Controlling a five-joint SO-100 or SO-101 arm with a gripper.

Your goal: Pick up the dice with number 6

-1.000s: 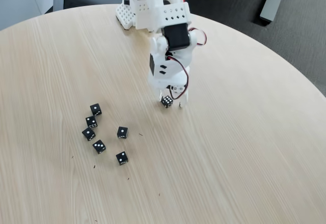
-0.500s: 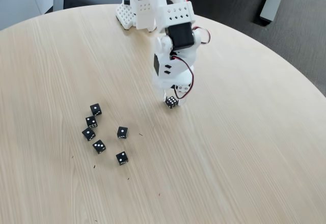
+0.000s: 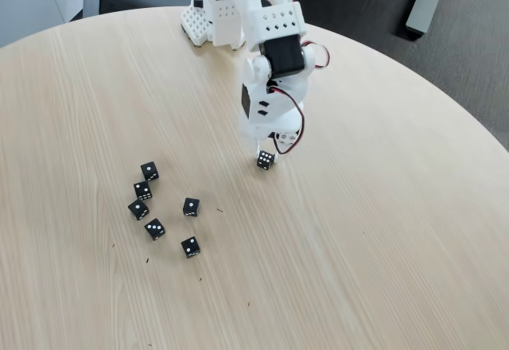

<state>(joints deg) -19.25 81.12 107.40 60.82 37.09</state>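
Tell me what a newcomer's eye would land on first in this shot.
The white arm reaching down from the top of the fixed view, its gripper closed around one black die near the middle of the round wooden table. That die's visible faces are crowded with pips. Next, the loose cluster of six black dice to the lower left, each showing few pips on top.

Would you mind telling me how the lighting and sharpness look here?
In the fixed view, light is soft and even, with no glare on the table; the dice at the gripper casts only a faint shadow; pips are sharp.
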